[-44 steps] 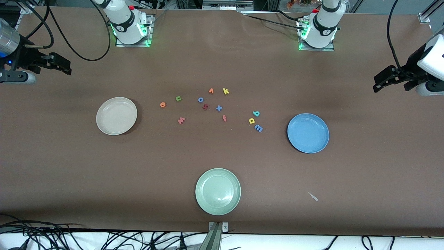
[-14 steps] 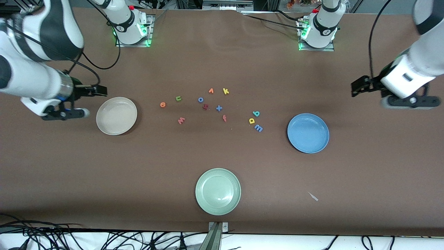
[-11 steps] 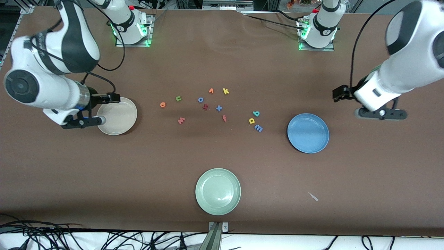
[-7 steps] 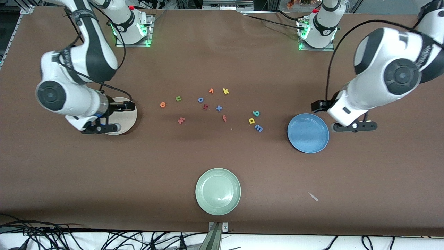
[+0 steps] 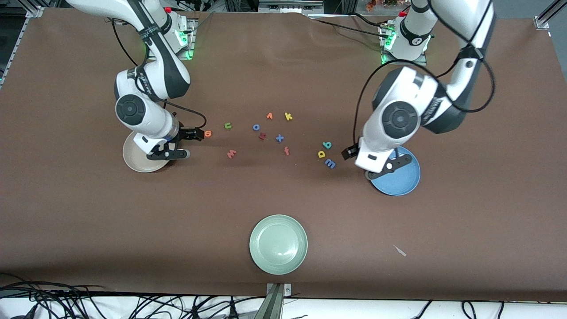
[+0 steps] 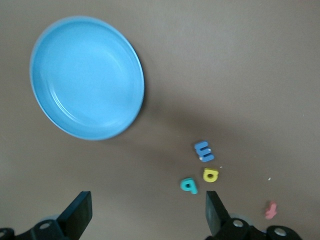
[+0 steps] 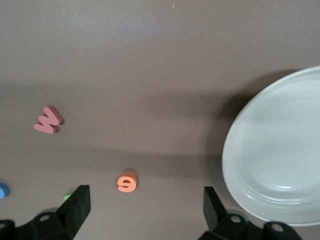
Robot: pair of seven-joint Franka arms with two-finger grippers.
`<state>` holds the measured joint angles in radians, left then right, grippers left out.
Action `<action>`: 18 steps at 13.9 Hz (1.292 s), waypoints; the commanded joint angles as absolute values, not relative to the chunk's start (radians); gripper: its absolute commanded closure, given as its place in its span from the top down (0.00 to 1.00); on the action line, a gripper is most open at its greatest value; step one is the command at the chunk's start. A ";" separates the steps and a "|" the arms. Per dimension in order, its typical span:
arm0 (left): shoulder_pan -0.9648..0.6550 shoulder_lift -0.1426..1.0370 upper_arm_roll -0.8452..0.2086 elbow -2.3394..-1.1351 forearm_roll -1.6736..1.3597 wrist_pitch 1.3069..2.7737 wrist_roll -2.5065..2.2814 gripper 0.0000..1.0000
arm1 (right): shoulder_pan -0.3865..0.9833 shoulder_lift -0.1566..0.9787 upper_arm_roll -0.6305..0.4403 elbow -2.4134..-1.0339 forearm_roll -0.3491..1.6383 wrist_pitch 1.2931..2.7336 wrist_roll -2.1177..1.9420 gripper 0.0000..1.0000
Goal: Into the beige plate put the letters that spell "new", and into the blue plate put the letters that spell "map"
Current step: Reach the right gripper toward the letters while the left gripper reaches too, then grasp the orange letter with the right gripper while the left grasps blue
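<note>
I see a brown table cover (image 5: 283,199) under a round cream-beige plate (image 5: 133,161), a round mid-blue plate (image 5: 405,181) and a round pale green plate (image 5: 278,244) (nearest the front camera); beside the blue plate sit a blue foam m (image 5: 330,163), yellow foam a (image 5: 322,154) and teal foam p (image 5: 327,145).

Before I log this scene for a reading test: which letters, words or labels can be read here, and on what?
yellow letter "k"
blue letter "o"
blue letter "x"
salmon letter "w"
blue letter "m"
orange letter "e"
All are loose foam pieces on the table.
Lettering on the right arm: too small to read.
</note>
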<state>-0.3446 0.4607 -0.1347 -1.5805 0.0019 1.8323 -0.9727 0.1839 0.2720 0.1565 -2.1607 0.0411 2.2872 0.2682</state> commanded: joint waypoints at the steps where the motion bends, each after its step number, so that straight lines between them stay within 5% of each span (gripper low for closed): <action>1: -0.391 0.501 -0.126 -1.572 -0.015 1.877 -1.158 1.00 | 0.178 0.215 0.216 -2.285 0.051 2.400 0.368 1.00; 6: -0.462 0.577 -0.126 -1.669 -0.028 2.113 -1.357 0.96 | 0.189 0.281 0.227 -2.290 0.049 2.471 0.438 1.00; 12: -0.430 0.650 -0.121 -1.697 -0.015 2.272 -1.350 0.72 | 0.196 0.363 0.225 -2.289 0.049 2.513 0.476 0.99; 18: -0.410 0.684 -0.117 -1.697 0.014 2.307 -1.350 0.71 | 0.202 0.391 0.225 -2.286 0.046 2.511 0.482 0.87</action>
